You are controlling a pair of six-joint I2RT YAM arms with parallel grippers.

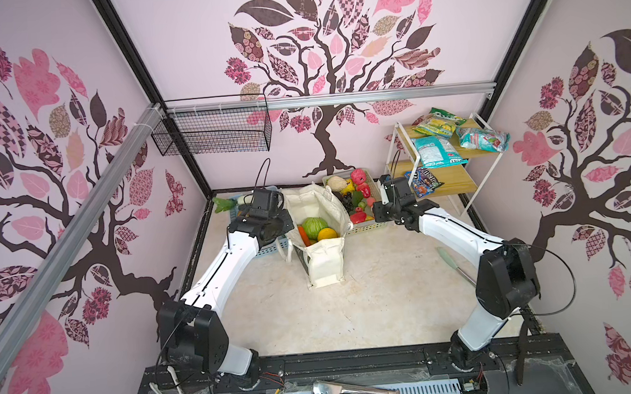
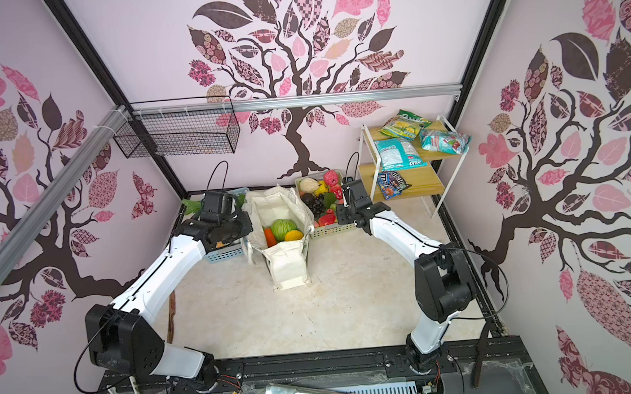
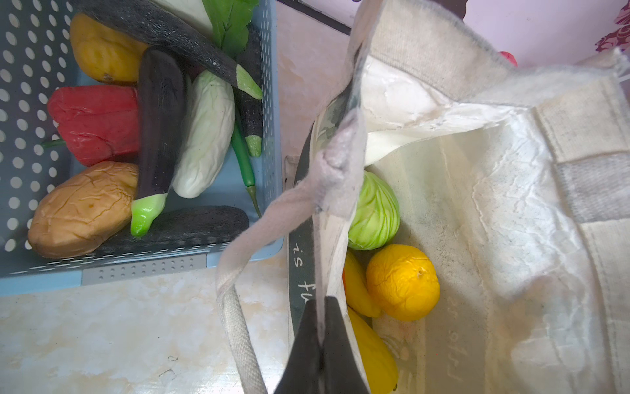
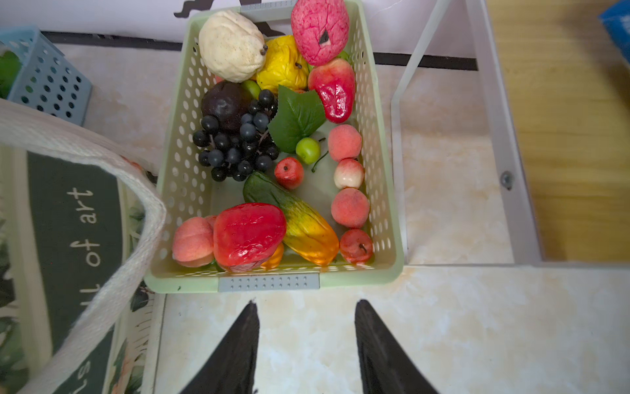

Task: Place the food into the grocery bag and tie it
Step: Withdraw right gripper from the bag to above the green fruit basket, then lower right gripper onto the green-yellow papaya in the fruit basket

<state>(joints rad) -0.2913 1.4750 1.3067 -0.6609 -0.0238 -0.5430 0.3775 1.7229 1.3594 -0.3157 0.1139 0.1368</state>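
**A:** Where does the grocery bag (image 1: 326,268) stand?

**B:** Upright toward the far edge of the desk (image 1: 387,295), about midway along it, mouth open. Inside lie a cabbage (image 3: 375,211), an orange (image 3: 402,283) and a yellow fruit (image 3: 373,351).

**A:** And the arms?

**B:** The left end effector (image 3: 322,307) is pressed together on the bag's rim, pinching the cloth. The right end effector (image 4: 306,303) is spread and empty, over bare desk just in front of the green basket (image 4: 269,283).

**A:** How far along, then?

**B:** Partly loaded, I judge. Plenty of food (image 4: 249,235) waits in the green basket, and more in the blue basket (image 3: 143,269) on the bag's other side. The handles (image 3: 238,341) hang loose, untied.
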